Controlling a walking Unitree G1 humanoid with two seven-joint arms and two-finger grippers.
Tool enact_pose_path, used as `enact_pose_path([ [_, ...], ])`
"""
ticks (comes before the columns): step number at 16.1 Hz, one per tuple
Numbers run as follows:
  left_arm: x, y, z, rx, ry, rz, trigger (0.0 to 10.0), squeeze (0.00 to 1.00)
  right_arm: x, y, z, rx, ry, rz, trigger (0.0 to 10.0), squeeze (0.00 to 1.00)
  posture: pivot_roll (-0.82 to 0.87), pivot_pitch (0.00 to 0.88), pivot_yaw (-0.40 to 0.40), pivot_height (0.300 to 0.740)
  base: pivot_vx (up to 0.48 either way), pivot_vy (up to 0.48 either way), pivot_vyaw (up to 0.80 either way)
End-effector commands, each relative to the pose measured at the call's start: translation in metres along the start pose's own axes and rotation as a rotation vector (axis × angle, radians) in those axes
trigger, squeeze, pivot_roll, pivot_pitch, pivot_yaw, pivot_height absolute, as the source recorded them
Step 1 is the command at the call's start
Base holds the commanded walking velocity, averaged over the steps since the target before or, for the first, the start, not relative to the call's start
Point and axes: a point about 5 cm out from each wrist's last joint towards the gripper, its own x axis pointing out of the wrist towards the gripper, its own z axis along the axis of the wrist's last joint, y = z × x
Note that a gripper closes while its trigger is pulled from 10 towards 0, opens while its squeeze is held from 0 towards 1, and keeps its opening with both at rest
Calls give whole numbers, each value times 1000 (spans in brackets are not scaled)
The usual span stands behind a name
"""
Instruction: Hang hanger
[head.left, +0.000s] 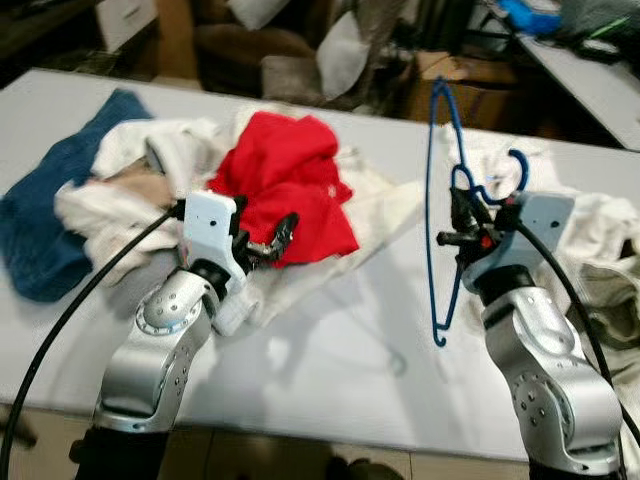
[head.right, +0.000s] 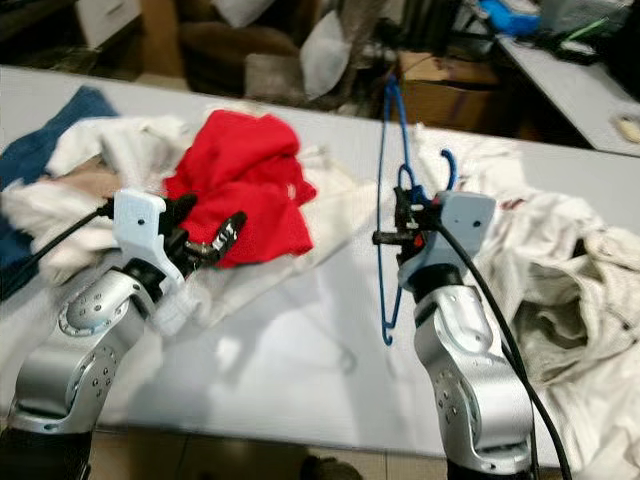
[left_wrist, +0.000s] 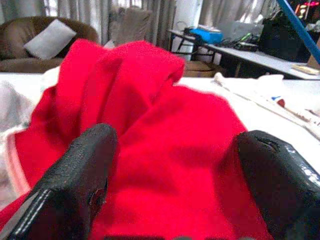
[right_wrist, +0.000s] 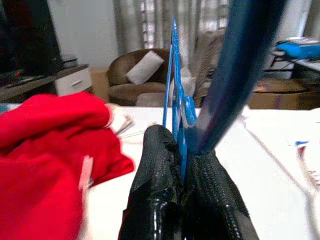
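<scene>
Two grippers are at work over the table (head.left: 330, 390), and we judge the task to be in its middle step: the hanger is in hand, not yet hung up. Our right gripper (right_wrist: 184, 165) has its fingers pinched tight on the blue hanger (head.left: 432, 215), holding it upright above the tabletop, its frame rising above the fingers and dropping below them, hook end curling just beside the wrist. Our left gripper (head.left: 268, 240) has its fingers (left_wrist: 75, 185) spread wide, and the red garment (head.left: 290, 185) lies directly ahead of them, its near edge between the tips; whether they touch the cloth we cannot tell.

Next, as we read it, we need to leave the red cloth on the table and back away with the empty hanger, to hang it up.

Around the red piece, white garments (head.left: 140, 160) lie heaped, with a blue towel (head.left: 55, 215) beyond them to the left gripper's outer side. More crumpled white clothing (head.right: 560, 290) sits past the right gripper. Beyond the table we see a brown armchair (right_wrist: 137, 75) with a pale cushion, curtains, and another table (left_wrist: 260, 57) loaded with clutter.
</scene>
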Motion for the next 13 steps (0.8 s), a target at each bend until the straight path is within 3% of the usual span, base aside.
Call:
enact_pose_path([
  [1, -2, -4, -1, 8, 6, -21, 10000, 0, -3, -1, -3, -15, 23, 6, 10000, 0, -116, 0, -66, 740, -296, 0, 0],
  [4, -4, -3, -4, 11, 14, -8, 10000, 0, -7, 1, -11, -85, 60, 43, 10000, 0, -116, 0, -75, 740, -335, 0, 0],
  [6, -1, -2, -4, 9, 14, 6, 10000, 0, -5, 2, -9, -132, 52, 56, 10000, 0, -120, 0, -68, 740, 0, 0, 0],
  [7, -1, -2, -5, 10, 14, 6, 10000, 0, -6, 2, -7, -120, 57, 78, 10000, 0, -121, 0, -63, 740, 0, 0, 0],
  [8, -4, -4, -8, 8, 27, -10, 10000, 0, -12, -1, -7, -53, 79, 83, 10000, 0, -122, 0, -71, 740, 0, 0, 0],
  [9, -7, -3, -11, 11, 36, -8, 10000, 0, -15, -3, -8, -46, 82, 65, 10000, 0, -123, 0, -73, 740, 0, 0, -800],
  [11, -8, -1, -13, -20, 35, 16, 10000, 0, -18, -8, -12, -121, 88, 29, 10000, 0, -124, 0, -76, 740, 0, 0, -800],
  [13, -3, -1, -14, -28, 33, 20, 10000, 0, -14, -7, -8, -144, 56, 23, 10000, 0, -141, 0, -57, 740, 0, -411, -800],
])
